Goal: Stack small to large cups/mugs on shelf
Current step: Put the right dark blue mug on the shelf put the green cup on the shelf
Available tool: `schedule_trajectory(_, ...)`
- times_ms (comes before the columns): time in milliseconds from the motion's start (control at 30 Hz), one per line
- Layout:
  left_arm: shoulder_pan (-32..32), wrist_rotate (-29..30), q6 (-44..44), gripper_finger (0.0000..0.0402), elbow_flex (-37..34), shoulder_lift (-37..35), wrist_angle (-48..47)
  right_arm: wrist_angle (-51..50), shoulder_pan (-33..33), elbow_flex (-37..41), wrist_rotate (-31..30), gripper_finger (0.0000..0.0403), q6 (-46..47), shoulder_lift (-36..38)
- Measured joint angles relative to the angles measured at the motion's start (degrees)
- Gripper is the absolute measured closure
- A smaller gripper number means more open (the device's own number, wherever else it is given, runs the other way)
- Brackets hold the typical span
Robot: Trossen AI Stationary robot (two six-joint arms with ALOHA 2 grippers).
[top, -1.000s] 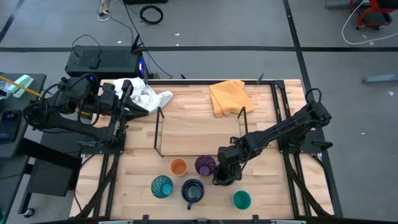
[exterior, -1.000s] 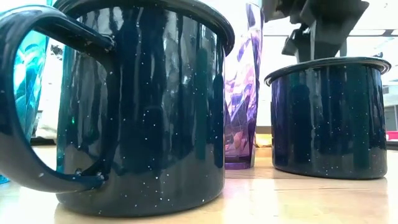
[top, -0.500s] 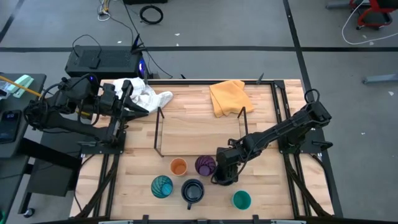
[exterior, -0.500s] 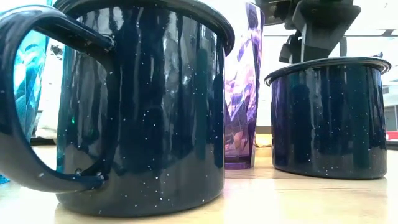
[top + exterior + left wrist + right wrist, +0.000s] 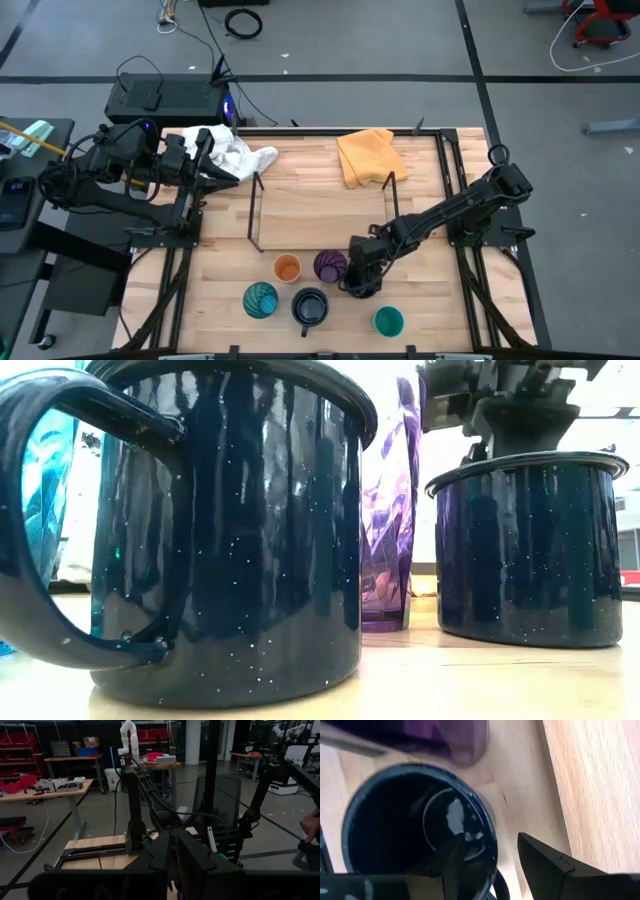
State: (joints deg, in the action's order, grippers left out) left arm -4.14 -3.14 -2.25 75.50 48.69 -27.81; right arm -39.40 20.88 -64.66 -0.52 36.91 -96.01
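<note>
The right gripper (image 5: 490, 865) hangs over a dark blue mug (image 5: 415, 820) beside the purple tumbler (image 5: 329, 265), near the table's front. Its fingers stand part open, straddling the rim, one inside, one outside, not yet clamped. A clean lift probably needs a firm squeeze on the wall before carrying it to the shelf (image 5: 320, 212). The left gripper (image 5: 205, 145) waits, nearly closed, at the table's far left. No readable writing.

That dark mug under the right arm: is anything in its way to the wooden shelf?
The purple tumbler stands close beside the navy mug, partly toward the shelf. Lifted above it, nothing else visible blocks the way.
</note>
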Motion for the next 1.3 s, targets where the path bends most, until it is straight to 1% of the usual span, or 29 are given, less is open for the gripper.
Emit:
schedule_trajectory(133,0.0,0.0,0.0,0.0361,0.0,0.0,0.0,1.6,-0.6,-0.1,0.0,0.0231,0.0,0.0)
schedule_trajectory(400,0.0,0.0,0.0,0.0367,0.0,0.0,0.0,1.9,-1.0,-0.1,1.5,0.0291,-0.9,0.0)
schedule_trajectory(500,0.0,0.0,-0.1,0.0363,0.0,0.0,0.0,1.9,-1.0,-0.1,1.6,0.0323,-0.9,0.0)
schedule_trajectory(633,0.0,0.0,-0.1,0.0359,0.0,0.0,0.0,2.0,-1.0,-0.1,2.1,0.0381,-0.9,0.0)
schedule_trajectory(667,0.0,0.0,-0.1,0.0359,0.0,0.0,0.0,2.2,-1.0,-0.2,2.2,0.0385,-0.9,0.0)
schedule_trajectory(800,0.0,0.0,-0.1,0.0361,0.0,0.0,0.0,1.9,-1.0,-0.2,2.1,0.0379,-0.5,0.0)
schedule_trajectory(900,0.0,0.0,-0.1,0.0364,0.0,0.0,0.0,1.9,-1.0,-0.2,2.1,0.0386,-0.5,0.0)
schedule_trajectory(1033,0.0,0.0,-0.1,0.0367,0.0,0.0,0.0,1.9,-1.0,-0.2,3.2,0.0386,-0.9,0.0)
schedule_trajectory(1300,0.0,0.0,-0.1,0.0359,0.0,0.0,0.0,0.7,-1.4,-0.1,3.3,0.0386,-1.1,2.3)
